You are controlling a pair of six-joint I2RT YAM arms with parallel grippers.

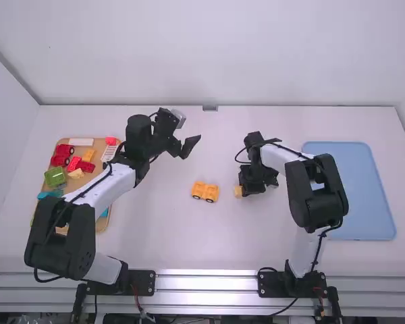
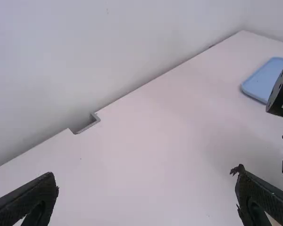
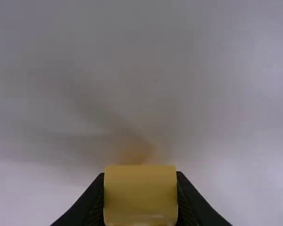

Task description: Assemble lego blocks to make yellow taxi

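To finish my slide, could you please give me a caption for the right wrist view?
The right gripper holds a yellow block between its fingers above the white table.

The wheeled block piece [image 1: 205,192] is orange-yellow with black wheels; the tray [image 1: 349,190], pale blue.
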